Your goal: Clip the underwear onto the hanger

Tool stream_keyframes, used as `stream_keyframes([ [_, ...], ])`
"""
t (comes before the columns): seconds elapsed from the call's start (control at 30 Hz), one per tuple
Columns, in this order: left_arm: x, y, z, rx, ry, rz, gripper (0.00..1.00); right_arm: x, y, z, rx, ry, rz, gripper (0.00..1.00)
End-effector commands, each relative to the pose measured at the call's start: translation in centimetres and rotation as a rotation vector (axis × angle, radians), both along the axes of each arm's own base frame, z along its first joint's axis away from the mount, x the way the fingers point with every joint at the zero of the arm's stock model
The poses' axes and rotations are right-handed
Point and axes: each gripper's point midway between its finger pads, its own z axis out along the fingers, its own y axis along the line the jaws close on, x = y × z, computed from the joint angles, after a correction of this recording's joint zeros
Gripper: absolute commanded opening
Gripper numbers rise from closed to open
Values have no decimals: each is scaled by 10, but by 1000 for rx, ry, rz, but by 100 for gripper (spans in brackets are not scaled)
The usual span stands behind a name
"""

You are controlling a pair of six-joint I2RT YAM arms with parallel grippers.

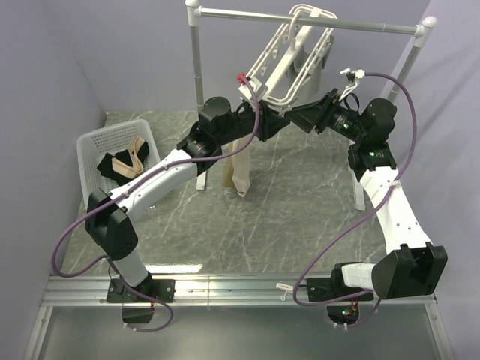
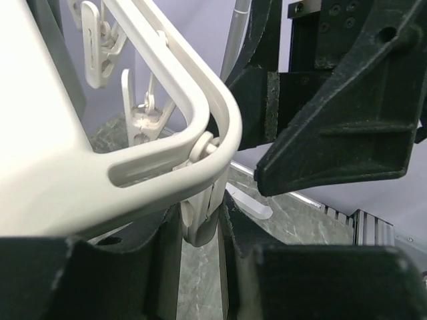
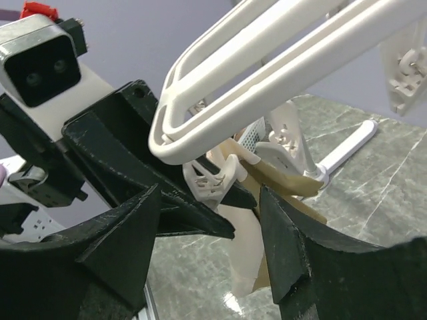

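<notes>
The underwear [image 1: 241,171] hangs as a narrow tan strip from the low end of the hanger [image 1: 287,64], dangling above the table [image 1: 300,217]. In the right wrist view its fabric sits under a white clip on the frame's underside. The hanger tilts steeply from the silver rail stand [image 1: 315,21], its low corner pointing toward the arms.

At that corner the left gripper [image 2: 198,230] is clenched on a dangling clip [image 2: 200,220], one black finger pressed to each side of it. The right gripper [image 3: 210,213] is released, its fingers standing well apart just below the frame's rounded end, with the tan fabric and the left gripper's finger showing through the gap.

Both grippers crowd the same corner. In the left wrist view the right one's black fingers fill the space just beside the frame. From above, the left arm crosses in front of the top of the underwear.

At the far left a white basket [image 1: 94,142] holds black and beige cloth pieces [image 1: 124,163], well apart from the hanger.
</notes>
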Motion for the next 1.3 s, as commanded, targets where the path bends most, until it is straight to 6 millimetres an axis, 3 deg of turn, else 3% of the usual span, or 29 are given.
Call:
stream_keyframes([
  [0.0,-9,6,30,-48,-74,-9,1,-3,-5,20,33,-8,-31,68],
  [0.6,-20,2,27,-48,-148,-53,0,11,1,17,95,51,12,67],
  [0.87,-20,-1,25,-39,-147,-59,1,8,5,21,94,29,34,50],
  [1.17,-22,-3,23,-30,-145,-59,0,11,9,17,66,35,33,51],
  [1.27,-21,-4,22,-29,-144,-59,1,9,9,18,65,23,38,38],
])
